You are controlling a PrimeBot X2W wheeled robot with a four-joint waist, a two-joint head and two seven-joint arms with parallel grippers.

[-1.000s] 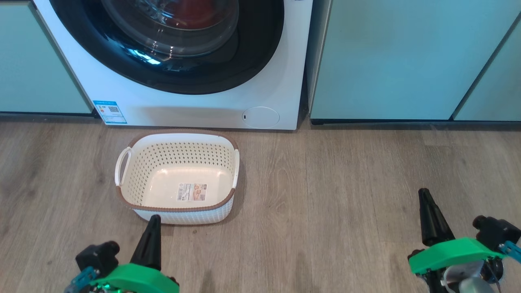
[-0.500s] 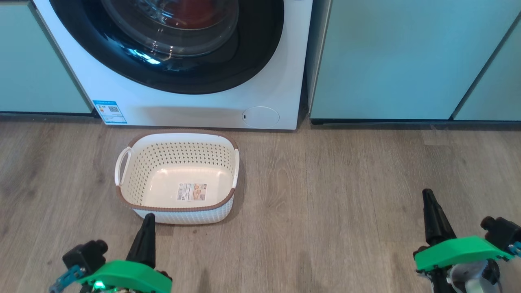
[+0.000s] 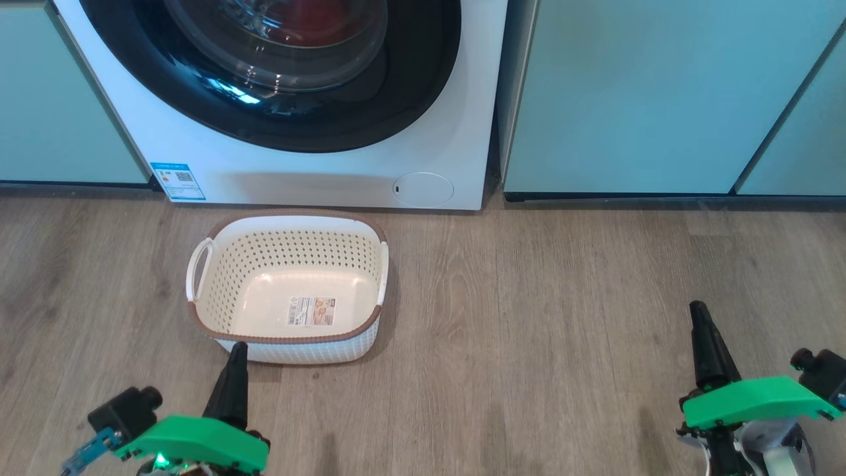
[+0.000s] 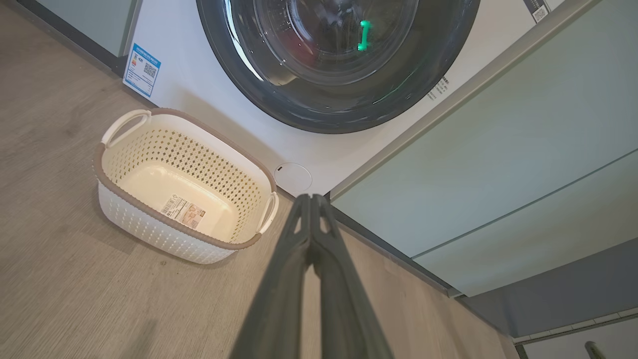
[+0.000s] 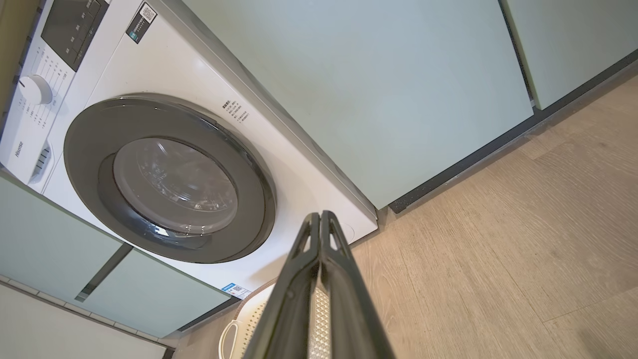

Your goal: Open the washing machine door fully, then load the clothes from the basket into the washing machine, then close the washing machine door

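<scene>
The basket [image 3: 301,352] sits just before the washing machine [image 3: 297,175], the washing machine door [image 3: 396,99] closed on the clothes [image 3: 310,20]; left gripper [image 3: 238,350] and right gripper [image 3: 698,312], jaws clenched.

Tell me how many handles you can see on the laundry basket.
2. The left handle is a white loop on the left end of the basket; the right handle sits on its right end. Nothing suggests a hidden one.
</scene>
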